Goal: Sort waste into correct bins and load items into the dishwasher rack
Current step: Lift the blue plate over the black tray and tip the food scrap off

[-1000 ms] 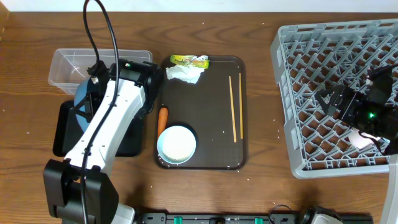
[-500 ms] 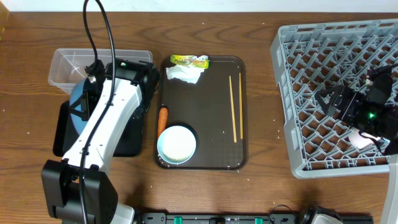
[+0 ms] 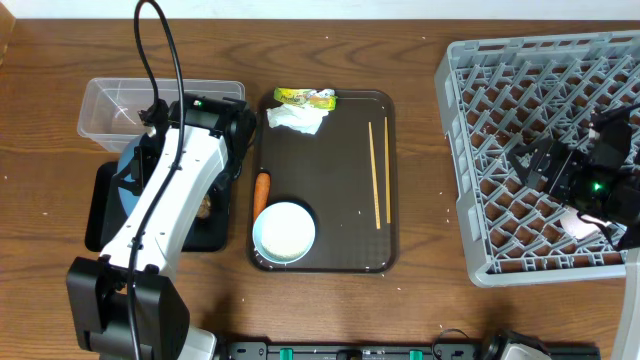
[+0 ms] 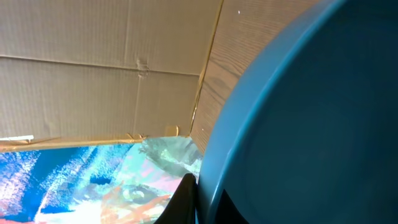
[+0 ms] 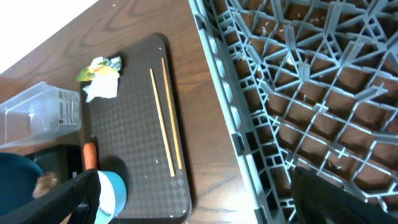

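Bowl [image 3: 284,231] and chopsticks [image 3: 378,172] wait on the brown tray [image 3: 340,255]; right pincer [image 3: 545,172] hangs open over the rack [image 3: 480,100]; left pincer [image 3: 152,138] grips the plate [image 3: 128,170] tilted above the black tray [image 3: 100,218], likely tipping scraps off

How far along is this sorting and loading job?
Done: a pinkish cup sits in the rack, a brown lump on the black tray. In hand: left gripper clamps the blue plate. Left: napkin, wrapper, carrot, bowl, chopsticks on the brown tray.
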`<state>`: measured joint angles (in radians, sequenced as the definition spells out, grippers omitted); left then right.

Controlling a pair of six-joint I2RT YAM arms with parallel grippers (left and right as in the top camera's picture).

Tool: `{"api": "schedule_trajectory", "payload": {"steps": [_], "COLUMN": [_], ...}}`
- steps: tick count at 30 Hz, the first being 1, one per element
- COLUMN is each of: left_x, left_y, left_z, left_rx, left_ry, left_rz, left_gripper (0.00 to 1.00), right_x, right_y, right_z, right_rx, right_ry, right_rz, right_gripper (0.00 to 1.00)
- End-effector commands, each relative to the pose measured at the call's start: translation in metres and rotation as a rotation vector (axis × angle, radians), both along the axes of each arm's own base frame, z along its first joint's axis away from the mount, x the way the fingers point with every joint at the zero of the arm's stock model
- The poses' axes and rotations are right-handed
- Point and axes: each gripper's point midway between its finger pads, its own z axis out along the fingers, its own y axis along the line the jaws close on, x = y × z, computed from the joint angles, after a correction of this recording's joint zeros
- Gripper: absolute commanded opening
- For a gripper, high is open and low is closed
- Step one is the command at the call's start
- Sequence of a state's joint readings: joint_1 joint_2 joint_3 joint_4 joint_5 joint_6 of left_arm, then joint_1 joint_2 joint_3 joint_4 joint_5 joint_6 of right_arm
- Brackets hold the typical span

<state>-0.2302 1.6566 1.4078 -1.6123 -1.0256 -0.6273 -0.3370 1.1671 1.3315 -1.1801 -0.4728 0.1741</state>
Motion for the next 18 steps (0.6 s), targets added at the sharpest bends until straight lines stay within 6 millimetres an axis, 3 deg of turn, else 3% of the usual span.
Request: {"api": "schedule_trajectory", "payload": {"steps": [1,5,9,12,15,18], "left_x": [-0.008,-0.013,-0.017,-0.023,-0.010,0.017], "left_y": [0.007,0.002,-0.006,-0.025,-0.075,-0.156], "left_z": [0.020,0.018,0.029,0.037,0.031,0.036], "left_rx": [0.070,0.010,-0.077,-0.264,-0.633,-1.047], "left_ry": [0.041,0.030,-0.030,-0.143,-0.265,-0.290], "left_rz": [-0.028,-0.018,-0.024,-0.010,-0.061,-0.341], "left_gripper": [0.06,0.06,0.06,0.06,0.06,0.06], "right_x": [0.001,0.001,0.001,0.003,0.009,0.015], "right_y": [0.002,0.002,0.002,0.002,0.011,0.037], "right_z": [0.005,0.005,0.005,0.007,0.015,0.037], "right_rx": [-0.018,-0.019,-0.026,-0.033,0.008,0.121], "right_ry": [-0.018,-0.018,-0.022,-0.038,-0.086,-0.199], "right_rz": [0.020,0.020,0.029,0.042,0.079,0.206], "right_gripper": [0.91,0.91,0.91,0.90,0.86,0.83]}}
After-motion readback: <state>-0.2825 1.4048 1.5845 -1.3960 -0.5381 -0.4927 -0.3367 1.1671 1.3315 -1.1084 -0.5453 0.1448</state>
